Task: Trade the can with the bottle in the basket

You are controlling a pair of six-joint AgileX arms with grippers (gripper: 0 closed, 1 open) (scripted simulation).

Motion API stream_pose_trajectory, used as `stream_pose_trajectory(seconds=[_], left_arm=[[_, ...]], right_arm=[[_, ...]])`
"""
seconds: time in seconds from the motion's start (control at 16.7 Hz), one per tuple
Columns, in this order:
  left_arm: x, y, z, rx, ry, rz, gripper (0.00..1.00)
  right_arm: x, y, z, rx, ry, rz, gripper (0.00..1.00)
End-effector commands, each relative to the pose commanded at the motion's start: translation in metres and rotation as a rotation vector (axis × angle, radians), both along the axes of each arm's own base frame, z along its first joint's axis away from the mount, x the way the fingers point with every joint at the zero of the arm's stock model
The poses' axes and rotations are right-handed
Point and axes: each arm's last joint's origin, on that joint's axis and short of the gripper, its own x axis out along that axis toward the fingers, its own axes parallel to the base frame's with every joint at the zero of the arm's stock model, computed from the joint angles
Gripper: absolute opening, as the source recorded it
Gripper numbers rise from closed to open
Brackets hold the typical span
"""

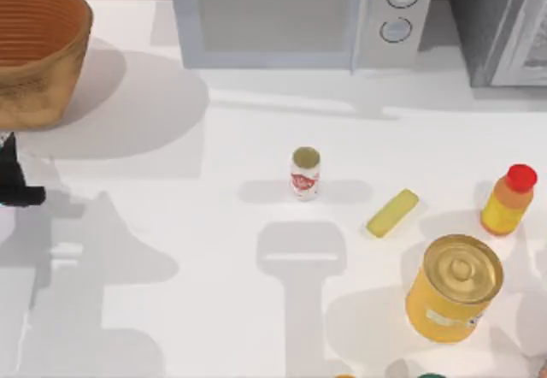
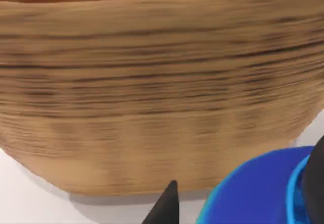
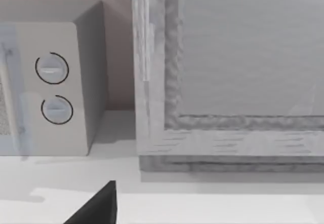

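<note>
Wicker basket (image 1: 38, 49) at table's (image 1: 214, 250) far left corner, cut off by frame edge; interior hidden. Left tool (image 1: 13, 177) at left edge just in front of basket, mostly cut off. In left wrist view, blue-topped bottle (image 2: 258, 193) sits between its fingers (image 2: 164, 206), pinched, close to basket wall. Can (image 1: 305, 173) upright mid-table, long axis vertical, open room all around. Right tool: finger tip (image 3: 96, 206) visible, facing grey cabinet; spread unclear.

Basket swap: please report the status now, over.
Left gripper beside basket, bottle in its jaws. Can upright mid-table, untouched. Right gripper faces the grey cabinet. Nothing around can.
</note>
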Motion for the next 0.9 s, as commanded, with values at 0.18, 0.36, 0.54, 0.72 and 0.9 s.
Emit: stream_pose_trajectory(seconds=[0.18,0.36,0.54,0.72,0.9], left_arm=[[0.027,0.017,0.049,0.025,-0.101,-0.043,0.00],[0.045,0.026,0.099,0.011,-0.110,-0.083,0.00],[0.053,0.034,0.145,0.001,-0.112,-0.071,0.00],[0.058,0.039,0.181,0.008,-0.127,-0.070,0.00],[0.069,0.043,0.193,-0.019,-0.059,-0.061,0.00]], right_arm=[[0.000,0.000,0.000,0.000,0.000,0.000,1.00],[0.000,0.000,0.000,0.000,0.000,0.000,1.00],[0.000,0.000,0.000,0.000,0.000,0.000,1.00],[0.000,0.000,0.000,0.000,0.000,0.000,1.00],[0.000,0.000,0.000,0.000,0.000,0.000,1.00]])
